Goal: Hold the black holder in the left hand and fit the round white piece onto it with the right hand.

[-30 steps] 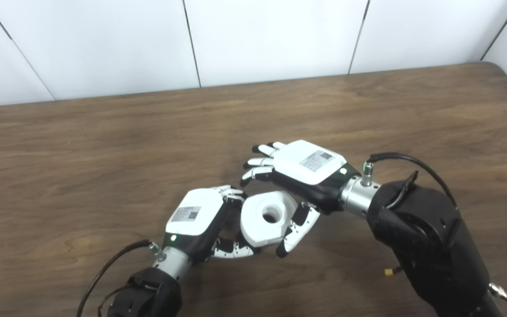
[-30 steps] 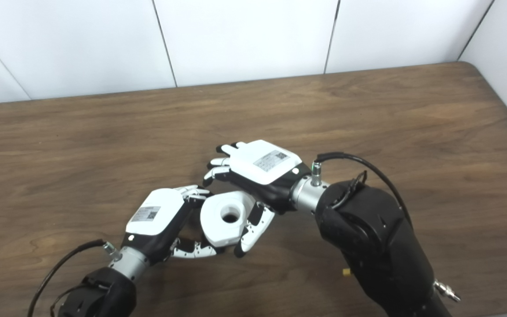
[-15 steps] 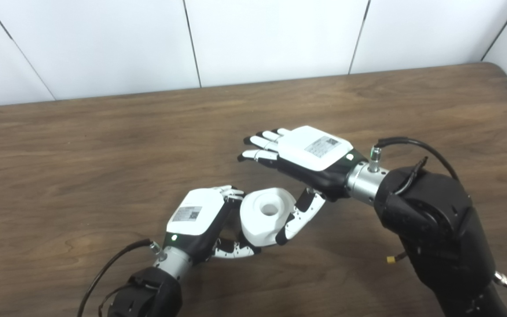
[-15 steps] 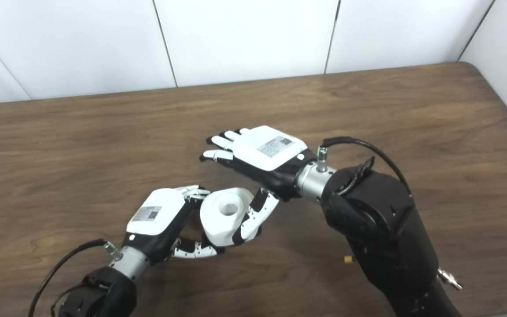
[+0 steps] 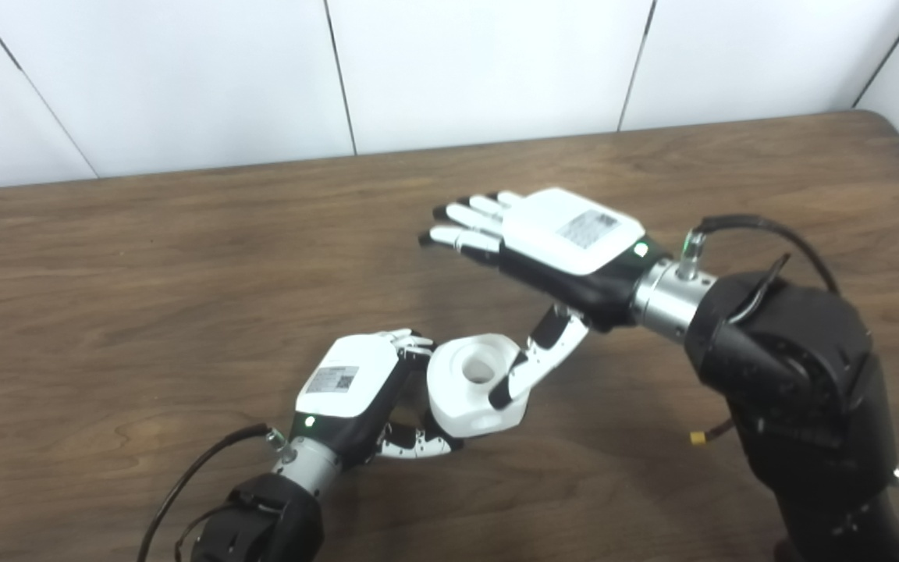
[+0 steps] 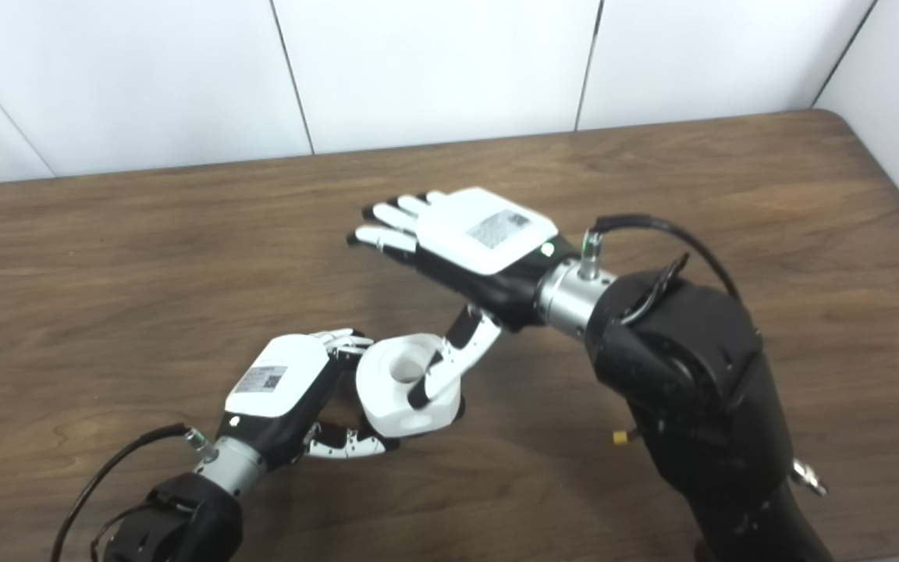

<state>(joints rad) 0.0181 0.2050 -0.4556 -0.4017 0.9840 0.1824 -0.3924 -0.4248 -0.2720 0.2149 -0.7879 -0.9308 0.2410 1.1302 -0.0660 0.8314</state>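
The round white piece (image 5: 471, 388), thick with a hole in its middle, sits low over the table at the tips of my left hand (image 5: 346, 384). That hand's fingers and thumb are curled shut around whatever lies beneath it. Of the black holder only a dark sliver (image 6: 458, 407) shows under the piece's right edge. My right hand (image 5: 555, 238) hovers above and to the right, open and palm down with its fingers spread flat. Its thumb (image 5: 534, 365) hangs down in front of the white piece's right rim; I cannot tell whether they touch.
The brown wooden table (image 5: 184, 257) stretches all around the hands. White wall panels (image 5: 481, 70) stand behind its far edge. The table's rounded right corner (image 6: 847, 125) is at the upper right. My bulky black right forearm (image 5: 793, 375) fills the lower right.
My right hand has let go of the white piece, opened flat and risen up and back to the right. The white piece has settled lower and tilted in my left hand.
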